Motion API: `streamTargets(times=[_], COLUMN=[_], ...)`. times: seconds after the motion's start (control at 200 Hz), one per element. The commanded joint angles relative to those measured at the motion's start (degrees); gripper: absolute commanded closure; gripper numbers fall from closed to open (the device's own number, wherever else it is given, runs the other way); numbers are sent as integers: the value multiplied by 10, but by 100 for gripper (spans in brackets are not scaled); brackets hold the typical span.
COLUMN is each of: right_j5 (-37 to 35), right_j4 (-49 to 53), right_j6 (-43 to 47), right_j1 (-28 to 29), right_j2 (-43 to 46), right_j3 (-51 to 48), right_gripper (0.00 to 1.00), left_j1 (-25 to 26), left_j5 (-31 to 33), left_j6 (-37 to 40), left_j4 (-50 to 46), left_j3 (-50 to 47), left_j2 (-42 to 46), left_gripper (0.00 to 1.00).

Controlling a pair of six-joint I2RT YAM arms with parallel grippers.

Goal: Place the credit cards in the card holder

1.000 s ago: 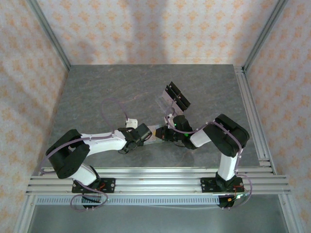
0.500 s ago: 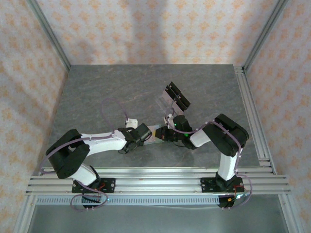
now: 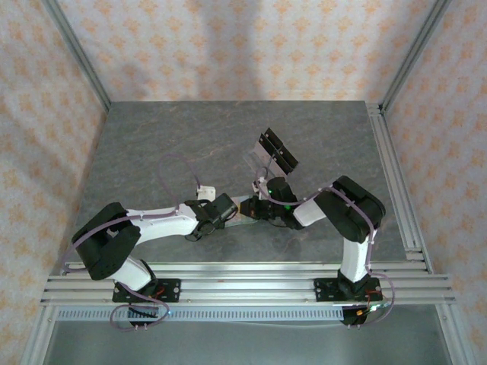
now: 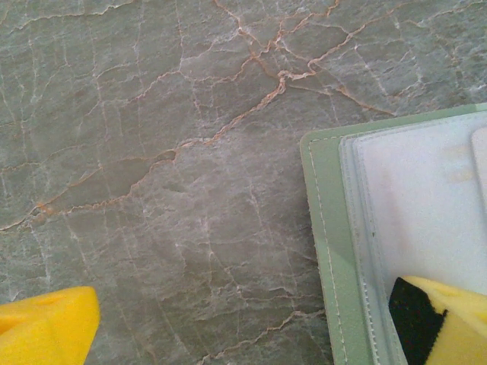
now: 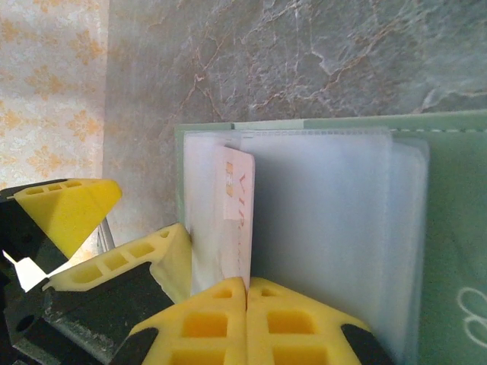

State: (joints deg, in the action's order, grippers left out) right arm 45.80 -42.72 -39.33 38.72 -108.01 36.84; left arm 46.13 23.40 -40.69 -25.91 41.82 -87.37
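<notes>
right pincer point(image 5: 247, 293): clenched, yellow fingertips pressed flat together on near end of credit card point(image 5: 234, 213). card pale pinkish with red lettering, standing on edge, slotted between clear sleeves point(image 5: 327, 228) of card holder point(image 5: 449, 228). holder: sage green, stitched edge, lying open and flat on table point(image 5: 342, 53), sleeves fanned up from its inner face. how deep card sits in sleeve: cannot tell.

left pincer point(image 4: 243, 304): released, yellow fingers spread wide, just beside holder on side opposite right pincer. one finger with black pad resting on outer clear sleeve at holder's edge, other finger well apart over bare table. nothing between them.

seen from above: both arms stretched low, pincers meeting nose to nose over holder, near table's middle, a little toward front edge. grey marbled top with pale and orange veins all around holder.

farther back: tilted acrylic rack point(image 3: 272, 154), clear with black parts, standing just beyond right pincer, apart from holder. patterned wall point(image 5: 46, 91) behind table.
</notes>
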Motion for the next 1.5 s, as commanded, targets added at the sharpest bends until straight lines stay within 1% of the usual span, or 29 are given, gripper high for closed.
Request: streamTargets(times=[0.0,0.18,0.225,0.3,0.35,0.435,0.495,0.606,0.671,0.711,0.801,0.911,0.981,1.026,1.236,1.496], right_j5=[-1,0,-3,-12,-22,-41,-53,-78,-98,-110,-144,-175,-186,-190,-201,-201], right_j4=[41,72,82,119,153,221,267,340,385,414,479,535,555,565,584,595], right_j6=[18,25,25,34,45,68,83,109,122,130,150,170,178,182,191,195], right_j1=[11,22,22,21,21,21,21,21,22,21,24,30,34,36,51,59], right_j2=[-19,-18,-11,13,32,65,84,111,120,121,118,106,95,85,49,17], right_j3=[14,32,34,39,45,60,73,94,108,119,148,179,196,206,243,278], right_gripper=[100,100,94,81,72,62,57,56,56,58,67,84,90,92,95,96], left_j1=[6,6,6,6,5,0,-7,-27,-39,-46,-55,-60,-61,-61,-62,-61], left_j5=[15,14,15,19,22,28,31,38,37,34,32,27,23,22,17,12], left_j6=[-6,-11,-15,-24,-32,-46,-55,-75,-79,-80,-79,-78,-78,-79,-82,-83], left_j4=[-28,-33,-37,-50,-58,-74,-83,-108,-119,-123,-129,-125,-120,-119,-109,-92], left_j3=[-8,-4,0,6,12,19,20,20,18,17,15,4,-1,-4,-14,-17], left_j2=[-2,4,8,18,25,43,58,85,94,96,93,86,82,76,50,25], left_gripper=[0,0,0,0,0,0,0,0,0,0,0,0,0,0,0,0])
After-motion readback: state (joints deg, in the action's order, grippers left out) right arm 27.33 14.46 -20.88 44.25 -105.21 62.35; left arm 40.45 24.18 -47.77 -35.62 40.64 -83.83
